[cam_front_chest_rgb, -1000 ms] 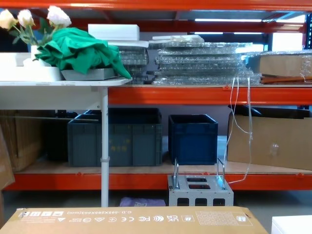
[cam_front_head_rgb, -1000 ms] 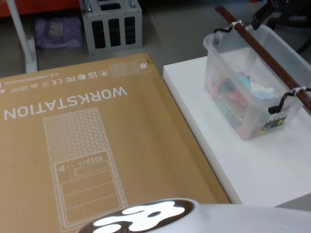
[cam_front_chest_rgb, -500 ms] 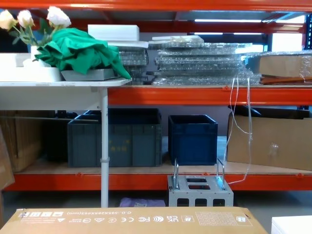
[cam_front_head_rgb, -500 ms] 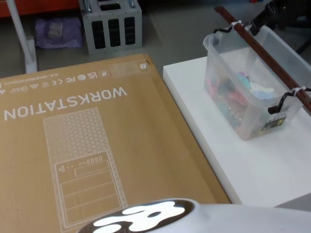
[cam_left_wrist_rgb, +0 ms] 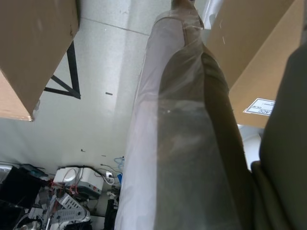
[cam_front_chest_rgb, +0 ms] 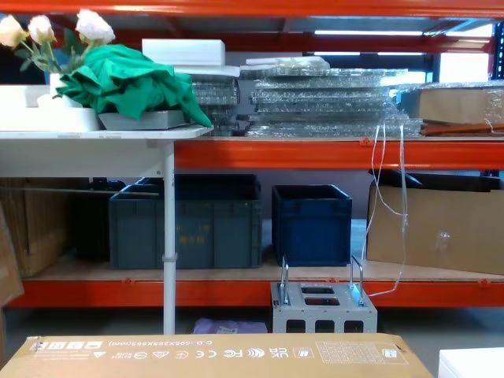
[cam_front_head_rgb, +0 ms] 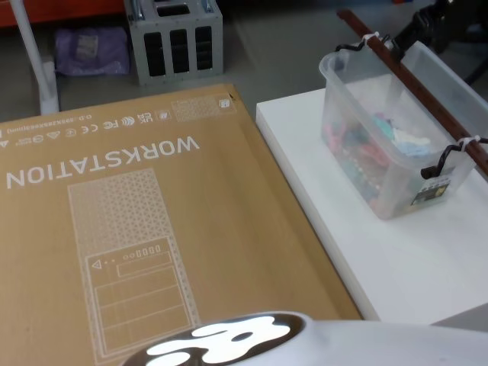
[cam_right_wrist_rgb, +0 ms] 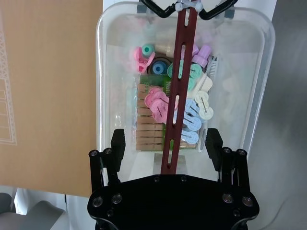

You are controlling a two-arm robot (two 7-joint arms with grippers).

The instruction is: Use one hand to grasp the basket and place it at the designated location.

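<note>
Basket [cam_front_head_rgb: 333,91] unmoved — right end effector [cam_right_wrist_rgb: 166,139] open above, shifted slightly.

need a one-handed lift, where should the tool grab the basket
Grip the brown bar handle spanning the basket end to end, near its middle, coming straight down from above. It is thin, sits above the rim, and a centred hold should keep it level. The open right tool lines up with it.
</note>
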